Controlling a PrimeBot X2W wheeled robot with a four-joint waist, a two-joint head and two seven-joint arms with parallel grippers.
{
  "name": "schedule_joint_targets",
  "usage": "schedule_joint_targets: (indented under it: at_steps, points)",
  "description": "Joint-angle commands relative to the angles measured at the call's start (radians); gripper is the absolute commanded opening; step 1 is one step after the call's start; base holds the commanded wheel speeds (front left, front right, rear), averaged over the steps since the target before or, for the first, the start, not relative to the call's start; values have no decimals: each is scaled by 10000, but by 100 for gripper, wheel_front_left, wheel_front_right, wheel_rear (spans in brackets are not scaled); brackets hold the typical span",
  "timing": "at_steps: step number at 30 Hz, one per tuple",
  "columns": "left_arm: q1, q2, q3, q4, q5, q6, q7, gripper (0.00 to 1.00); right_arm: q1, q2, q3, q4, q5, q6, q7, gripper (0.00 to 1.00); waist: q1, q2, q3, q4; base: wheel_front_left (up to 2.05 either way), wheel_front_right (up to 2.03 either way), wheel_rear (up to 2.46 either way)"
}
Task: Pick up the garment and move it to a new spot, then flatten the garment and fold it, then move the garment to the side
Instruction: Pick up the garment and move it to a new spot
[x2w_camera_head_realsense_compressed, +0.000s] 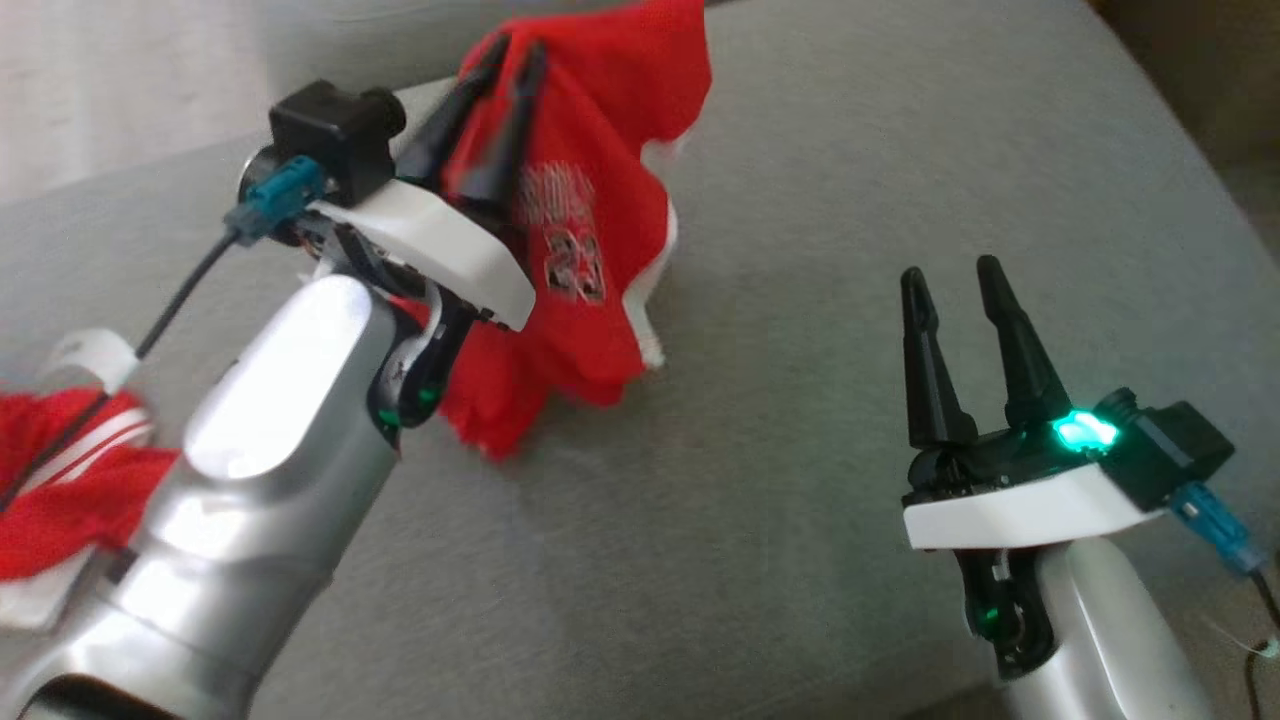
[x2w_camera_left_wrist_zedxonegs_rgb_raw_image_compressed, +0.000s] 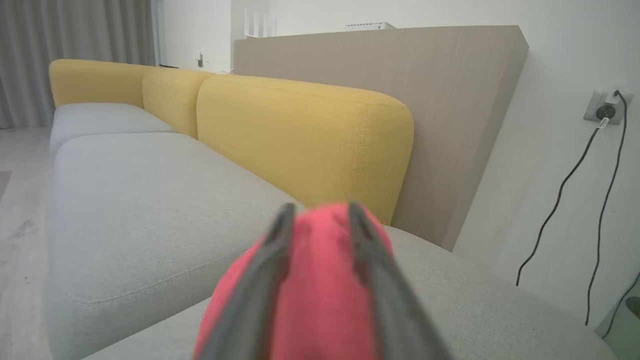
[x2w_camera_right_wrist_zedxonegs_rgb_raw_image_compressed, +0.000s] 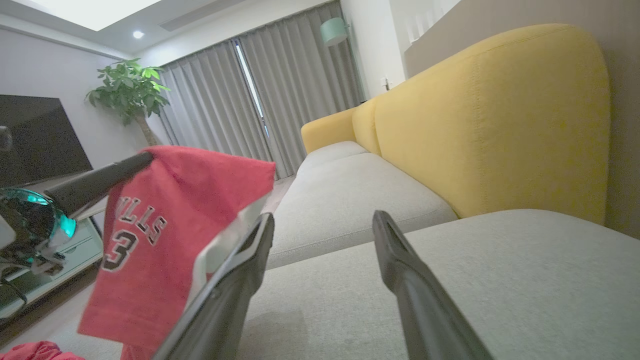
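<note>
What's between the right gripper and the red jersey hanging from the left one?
Only bare grey sofa cushion, seen in the head view, separates the right gripper from the red jersey.

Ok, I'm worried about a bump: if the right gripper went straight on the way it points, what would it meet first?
Most likely the next grey seat cushion: the open right gripper points low across the near cushion toward it. Depth is unclear. The red jersey hangs off to one side.
</note>
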Motion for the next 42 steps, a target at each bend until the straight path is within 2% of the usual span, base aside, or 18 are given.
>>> schedule_joint_targets:
  at_steps: [1, 8, 14, 18, 22, 26, 30, 36, 42]
  points:
    - [-585, 132, 415, 58, 63, 35, -309, 100, -341, -26, 173, -419, 73, -7, -105, 100, -1, 0, 294, -664, 0, 0, 0]
    - [-472, 135, 641, 874, 73, -21, -1245, 100, -197, -26, -152, -487, -19, -7, -105, 100, -1, 0, 201, -317, 0, 0, 0]
    - [397, 544, 985, 970, -64, -60, -2122, 100, 71, -26, -517, -424, -382, -7, -105, 100, -1, 0, -202, 733, 0, 0, 0]
    - [1552, 879, 1113, 493, 128, 136, -2502, 100, 323, -26, -692, -367, -717, -7, -105, 100, -1, 0, -544, 1463, 0, 0, 0]
    - [3048, 984, 1448, -335, 280, 557, -2639, 100, 559, -26, -850, -317, -995, -7, -105, 100, -1, 0, -754, 2057, 0, 0, 0]
    - [4582, 600, 2023, -1288, 637, 936, -2659, 100, 829, -26, -974, -229, -1158, -7, -105, 100, -1, 0, -935, 2516, 0, 0, 0]
    - [5798, 79, 2539, -1764, 1302, 1006, -2662, 100, 984, -26, -961, -133, -1270, -7, -105, 100, -1, 0, -1015, 2702, 0, 0, 0]
    - [6683, -805, 3588, -2104, 1965, 635, -2663, 100, 996, -26, -965, -67, -1365, -7, -105, 100, -1, 0, -1072, 2835, 0, 0, 0]
    - [6765, -1225, 4088, -2034, 2609, 103, -2664, 100, 915, -26, -934, -66, -1537, -7, -105, 100, -1, 0, -1020, 3050, 0, 0, 0]
